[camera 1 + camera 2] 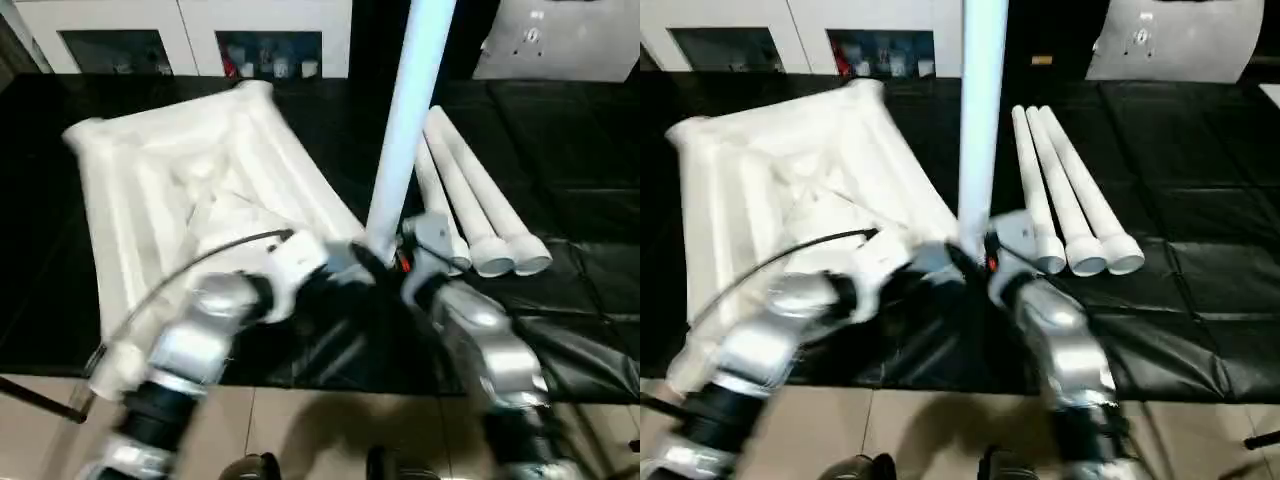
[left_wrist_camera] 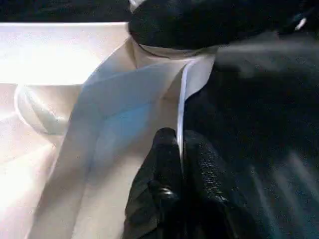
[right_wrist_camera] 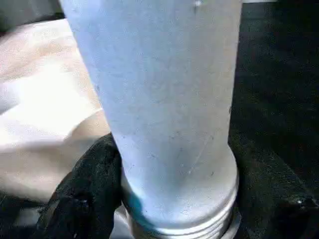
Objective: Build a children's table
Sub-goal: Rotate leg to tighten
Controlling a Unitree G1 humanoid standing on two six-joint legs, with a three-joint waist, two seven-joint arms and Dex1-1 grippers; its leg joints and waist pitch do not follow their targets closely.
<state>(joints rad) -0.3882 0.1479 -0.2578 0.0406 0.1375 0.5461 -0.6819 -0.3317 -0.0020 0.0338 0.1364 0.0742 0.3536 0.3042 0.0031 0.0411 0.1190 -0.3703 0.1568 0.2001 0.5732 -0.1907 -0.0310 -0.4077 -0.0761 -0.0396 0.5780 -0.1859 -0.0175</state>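
The white table top lies upside down on the black mat, its ribbed underside facing up. One white leg stands upright at the top's near right corner. My right gripper is shut on that leg just above its threaded base, with a black finger on each side. The base meets the corner out of sight, so I cannot tell whether it sits in the socket. My left gripper is shut on the thin rim of the table top beside that corner.
Three more white legs lie side by side on the black mat, to the right of the upright leg. A white cabinet with glass doors stands behind. A strip of beige floor runs along the mat's near edge.
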